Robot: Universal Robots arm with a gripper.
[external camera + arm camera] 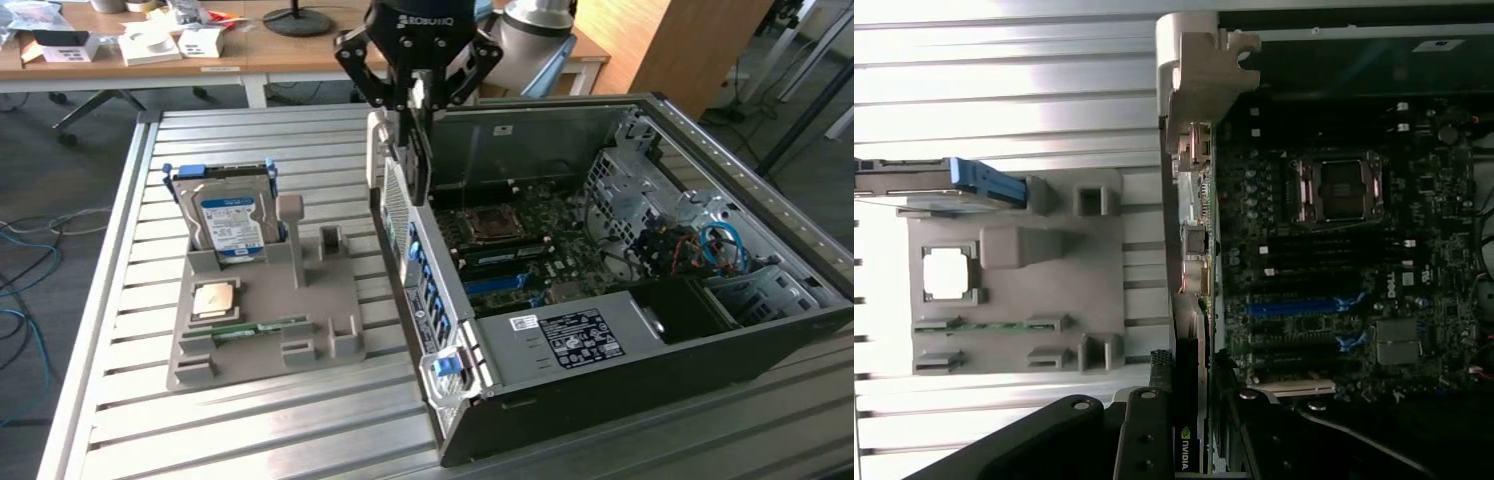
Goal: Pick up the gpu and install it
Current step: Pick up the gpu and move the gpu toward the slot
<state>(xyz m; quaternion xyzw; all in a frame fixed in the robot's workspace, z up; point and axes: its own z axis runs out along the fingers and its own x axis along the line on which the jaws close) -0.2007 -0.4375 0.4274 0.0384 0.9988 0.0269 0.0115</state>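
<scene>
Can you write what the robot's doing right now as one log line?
gripper: shut on gpu | gpu: upright above open computer case, near its rear wall, not in a slot | hard drive: in gray tray

My pincer (419, 98) is black; the gpu (398, 190) shows a silver perforated bracket; at the exterior view's left, the hard drive (227, 222) is labelled blue-white, the tray (287, 310) plain grey.
</scene>
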